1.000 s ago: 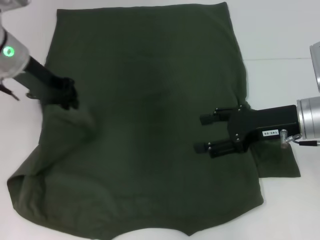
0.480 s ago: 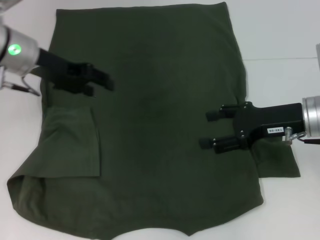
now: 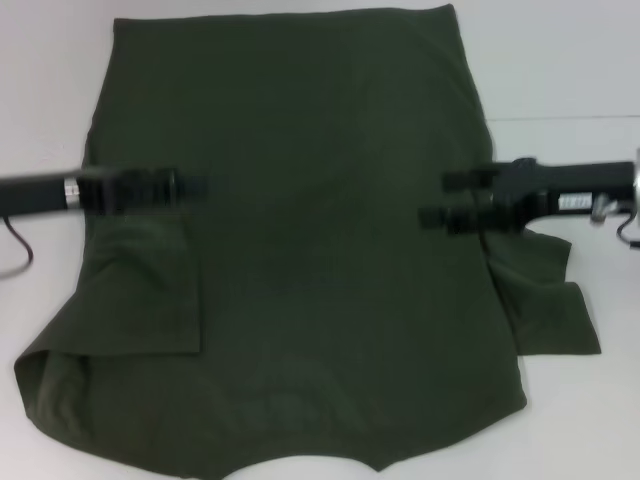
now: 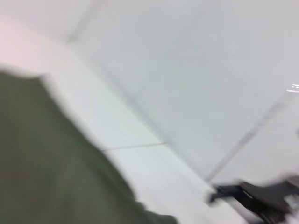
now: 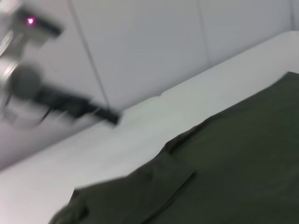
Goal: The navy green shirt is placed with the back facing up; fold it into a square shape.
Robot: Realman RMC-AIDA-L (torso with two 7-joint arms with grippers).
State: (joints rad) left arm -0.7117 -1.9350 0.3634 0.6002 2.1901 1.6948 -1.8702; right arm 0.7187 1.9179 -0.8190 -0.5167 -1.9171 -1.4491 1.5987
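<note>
Both pincers, left (image 3: 195, 187) & right (image 3: 445, 198), hover over shirt (image 3: 300, 250), right jaws open, left jaw state unclear; wrist views lack own fingers.

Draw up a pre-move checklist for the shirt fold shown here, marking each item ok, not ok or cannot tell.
1. Navy green shirt lies plain side up: ok.
2. Left sleeve folded onto the body: ok.
3. Right sleeve folded in: not ok, it lies out on the table.
4. Left gripper holds no cloth: ok.
5. Right gripper holds no cloth: ok.
6. Bottom hem straight: ok.
</note>
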